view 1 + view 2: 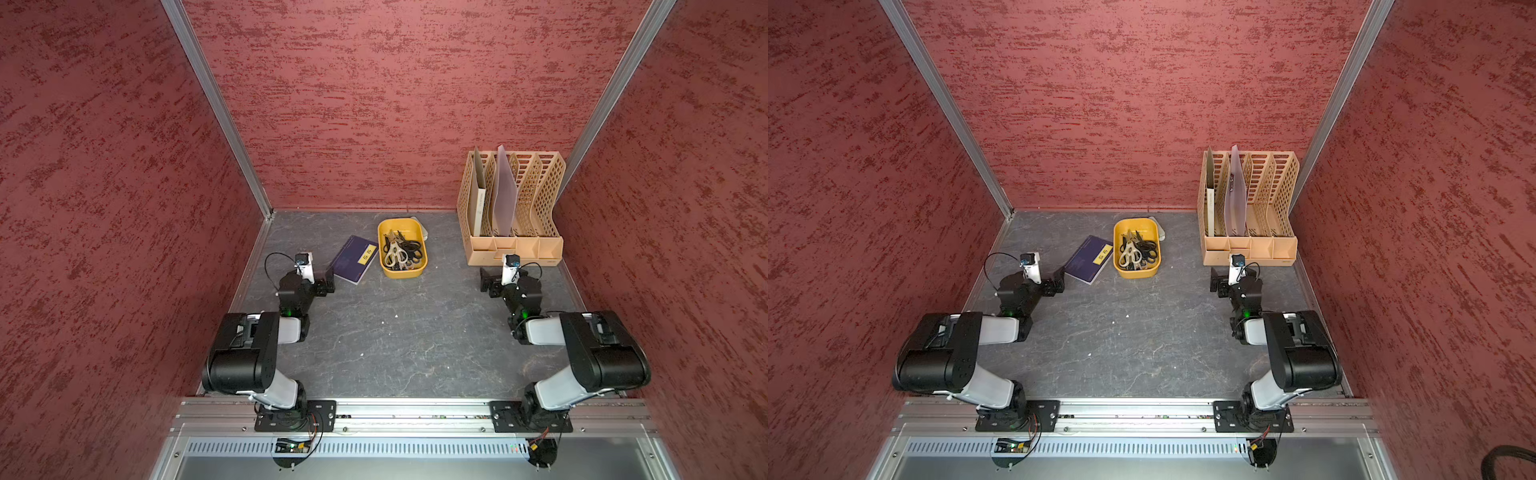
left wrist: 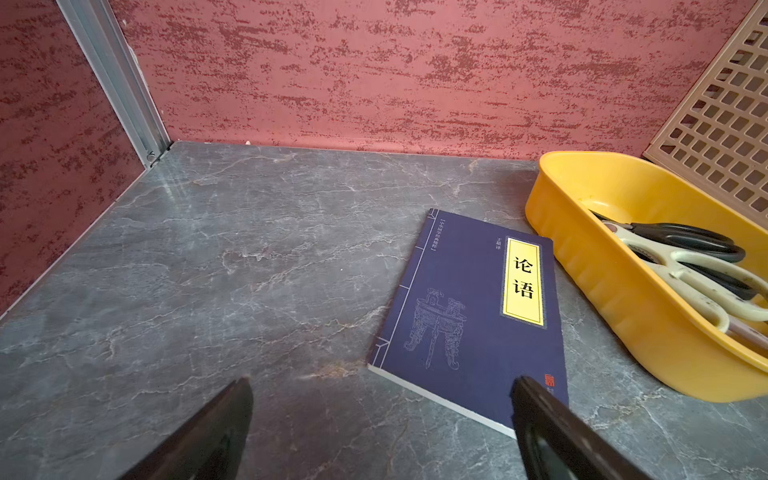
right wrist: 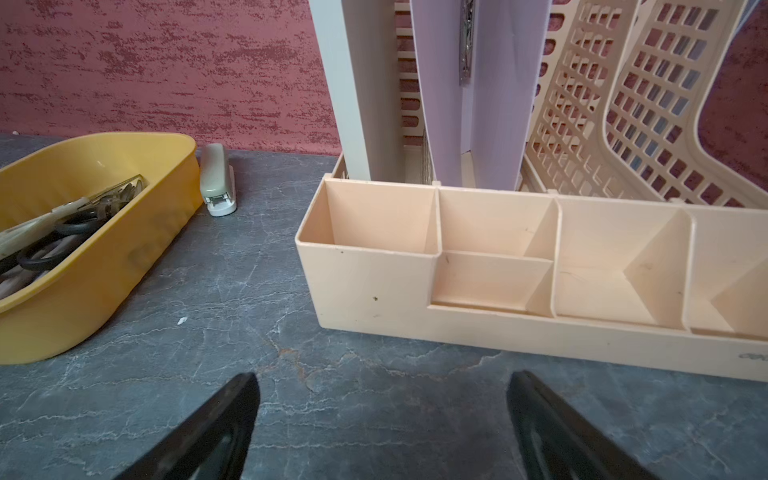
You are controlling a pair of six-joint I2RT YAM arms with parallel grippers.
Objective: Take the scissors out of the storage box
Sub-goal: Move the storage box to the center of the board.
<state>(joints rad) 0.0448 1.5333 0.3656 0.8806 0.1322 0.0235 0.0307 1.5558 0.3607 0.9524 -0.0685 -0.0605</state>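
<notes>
The storage box (image 1: 400,225) is a shallow mustard-yellow tray at the back middle of the grey table, seen in both top views (image 1: 1136,224). Several scissors (image 1: 401,252) lie piled in it, black-handled pairs around a cream-handled pair (image 2: 685,266). My left gripper (image 1: 328,282) hovers low to the left of the box, open and empty. In the left wrist view (image 2: 380,386) one fingertip overlaps the near corner of a blue book. My right gripper (image 1: 488,282) is open and empty to the right of the box (image 3: 124,257), above bare table (image 3: 382,382).
A dark-blue book (image 1: 353,259) with a yellow label lies just left of the box. A small grey-beige stapler (image 3: 217,180) sits behind the box's far right corner. A tall beige lattice file organizer (image 1: 513,208) holding folders stands at the back right, close in front of the right gripper.
</notes>
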